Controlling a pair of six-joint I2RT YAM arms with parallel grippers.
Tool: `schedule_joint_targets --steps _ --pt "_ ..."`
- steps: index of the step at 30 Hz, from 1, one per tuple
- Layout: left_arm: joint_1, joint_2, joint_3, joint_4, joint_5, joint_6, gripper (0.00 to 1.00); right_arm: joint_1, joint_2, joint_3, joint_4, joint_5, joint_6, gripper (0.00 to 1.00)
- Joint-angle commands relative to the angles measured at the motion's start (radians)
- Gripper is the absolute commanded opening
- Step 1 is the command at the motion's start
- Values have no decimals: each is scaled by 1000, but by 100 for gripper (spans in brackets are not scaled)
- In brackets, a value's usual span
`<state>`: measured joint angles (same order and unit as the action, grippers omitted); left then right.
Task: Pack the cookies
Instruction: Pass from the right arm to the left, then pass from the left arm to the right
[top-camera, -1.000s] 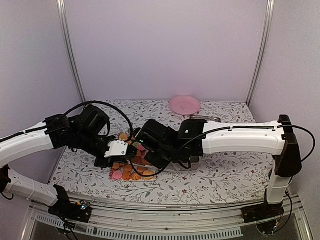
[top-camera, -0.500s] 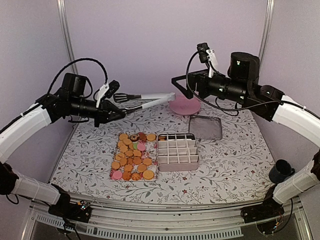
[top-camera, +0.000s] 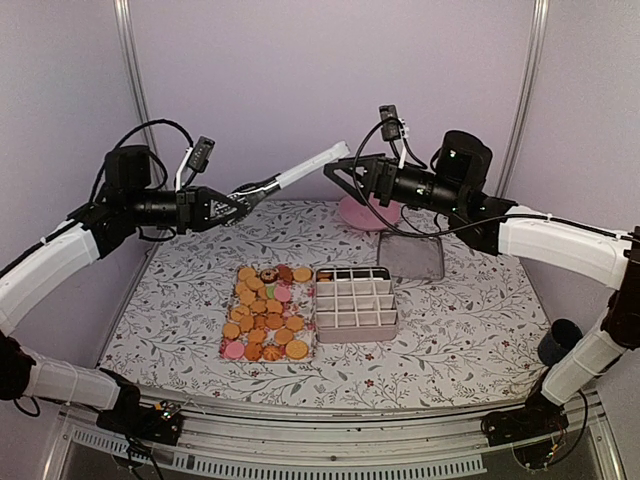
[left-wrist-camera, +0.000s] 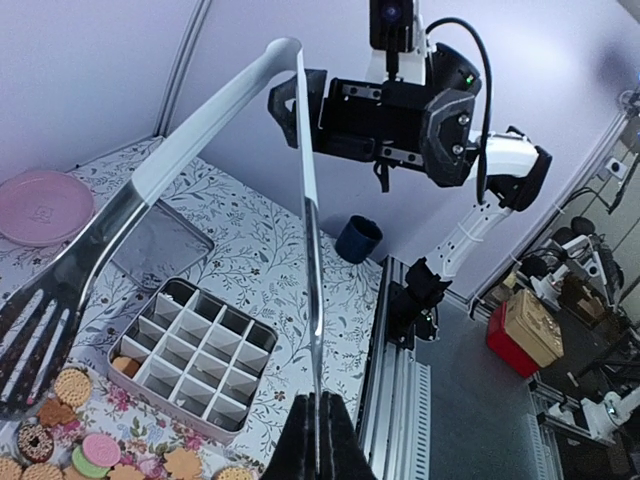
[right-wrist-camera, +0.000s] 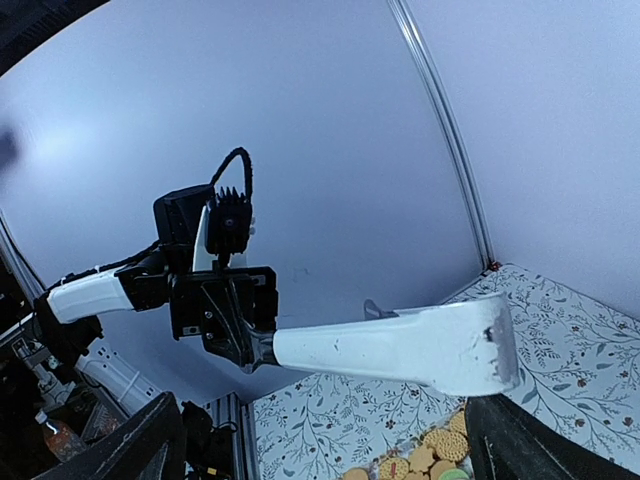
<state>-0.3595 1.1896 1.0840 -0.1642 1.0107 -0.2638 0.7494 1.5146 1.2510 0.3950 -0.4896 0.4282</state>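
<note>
The cookies (top-camera: 265, 312) lie in rows on a flowered tray: mostly golden, a few pink, brown and green. They also show in the left wrist view, cookies (left-wrist-camera: 72, 386), and in the right wrist view, cookies (right-wrist-camera: 432, 452). High above the table my left gripper (top-camera: 232, 206) is shut on one arm of white-handled metal tongs (top-camera: 300, 170). In its own view the left gripper (left-wrist-camera: 318, 440) pinches that thin arm, and the tongs (left-wrist-camera: 200, 140) spread open. My right gripper (top-camera: 340, 177) stands open just past the tongs' hinged end (right-wrist-camera: 400, 345), not touching it.
A white divided box (top-camera: 355, 303) stands right of the cookie tray, one cookie in a corner cell. Its lid (top-camera: 411, 256) lies behind it, and a pink plate (top-camera: 365, 212) sits at the back. A dark blue cup (top-camera: 560, 342) stands at the right edge.
Both arms rose from low over the cookie tray. The left gripper now tilts the tongs' hinged end upward. The right gripper opened wide and came in closer to that end.
</note>
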Motion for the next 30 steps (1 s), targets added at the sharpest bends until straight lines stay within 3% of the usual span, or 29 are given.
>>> schedule_joint_targets --steps 1,16,23,30 --pt "14 -15 -4 156 83 -142 0 24 82 95 106 -73 29 99" --pt "17 -8 -26 242 132 -241 0 40 197 161 189 -69 89 99" --pt "17 -12 -31 248 135 -237 0 50 245 210 233 -141 112 100" --pt "19 -12 -27 252 126 -224 0 58 295 250 240 -176 157 87"
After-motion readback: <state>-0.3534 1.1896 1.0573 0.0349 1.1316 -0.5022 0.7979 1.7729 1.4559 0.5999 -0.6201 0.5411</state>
